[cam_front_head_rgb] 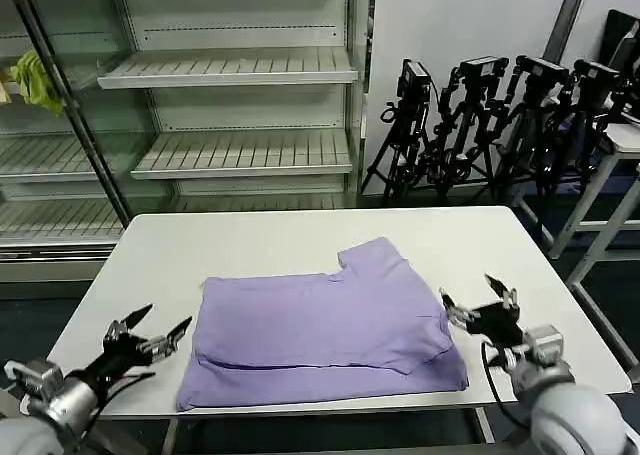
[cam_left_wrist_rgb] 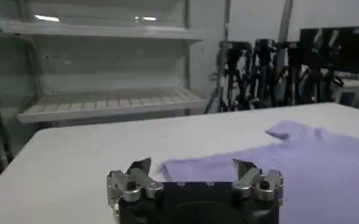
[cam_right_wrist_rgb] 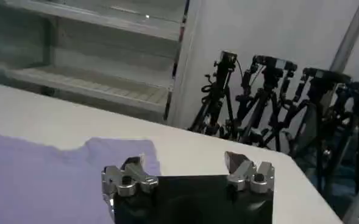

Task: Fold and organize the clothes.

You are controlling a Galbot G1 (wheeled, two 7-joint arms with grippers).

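While one lavender T-shirt (cam_front_head_rgb: 325, 335) lies partly folded on the white table (cam_front_head_rgb: 250, 245), its bottom portion is doubled over and one short sleeve projects toward the table's far edge. No printed side faces up. Two grippers flank the T-shirt, neither touching it. Left gripper (cam_front_head_rgb: 150, 333) hovers just beside the T-shirt's left edge, fingers spread apart and holding nothing. Right gripper (cam_front_head_rgb: 478, 297) hovers just beside its right edge, fingers likewise apart. Behind the table stand shelves (cam_front_head_rgb: 230, 70) and several black tripods (cam_front_head_rgb: 480, 125); one yellow-green cloth (cam_front_head_rgb: 35, 80) hangs at the shelving's left.
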